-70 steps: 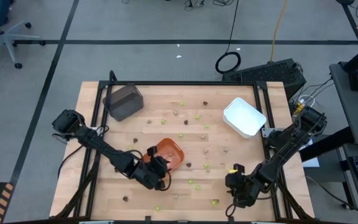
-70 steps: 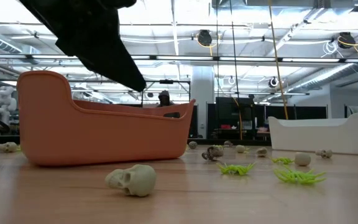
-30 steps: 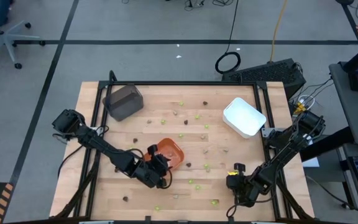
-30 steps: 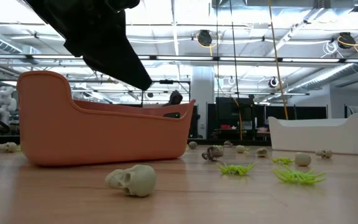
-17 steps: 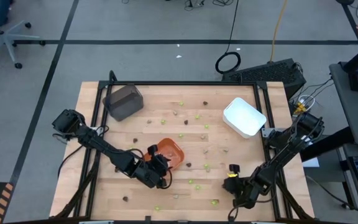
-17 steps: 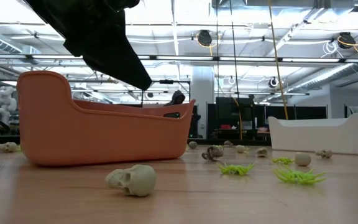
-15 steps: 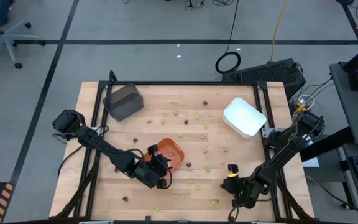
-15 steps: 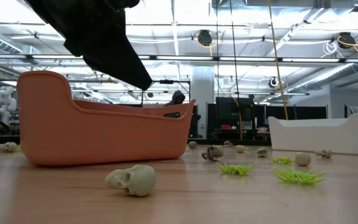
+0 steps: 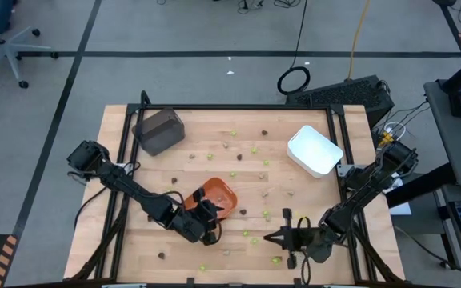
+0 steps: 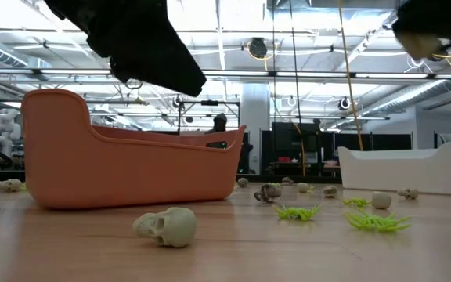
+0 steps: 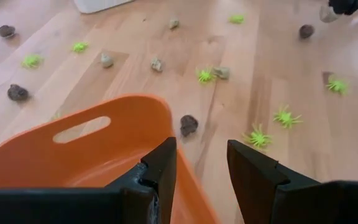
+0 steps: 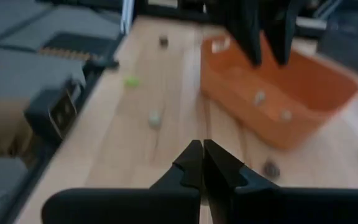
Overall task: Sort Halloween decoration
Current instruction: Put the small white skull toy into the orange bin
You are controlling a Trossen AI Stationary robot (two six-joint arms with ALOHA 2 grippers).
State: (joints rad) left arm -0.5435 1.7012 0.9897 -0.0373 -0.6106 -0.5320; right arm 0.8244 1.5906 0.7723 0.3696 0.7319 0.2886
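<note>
While left gripper (image 11: 199, 163) hovers above orange tray (image 9: 217, 197) rim | right gripper (image 9: 269, 238) fingers together, empty, near front edge | Halloween decoration (image 9: 244, 185) scattered over table (image 9: 118, 160), some in tray

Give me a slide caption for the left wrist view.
Left tool hovers above the orange tray's rim; green spiders and dark pieces scattered on the table.

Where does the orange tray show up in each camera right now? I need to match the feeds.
High view: orange tray just left of the table's middle, at the left gripper.
Low view: tray fills the left half, standing on the wood.
Left wrist view: tray at lower left, its rim seen between the fingers.
Right wrist view: tray at upper right.
Shared landmark: the left gripper above the tray's rim.
</note>
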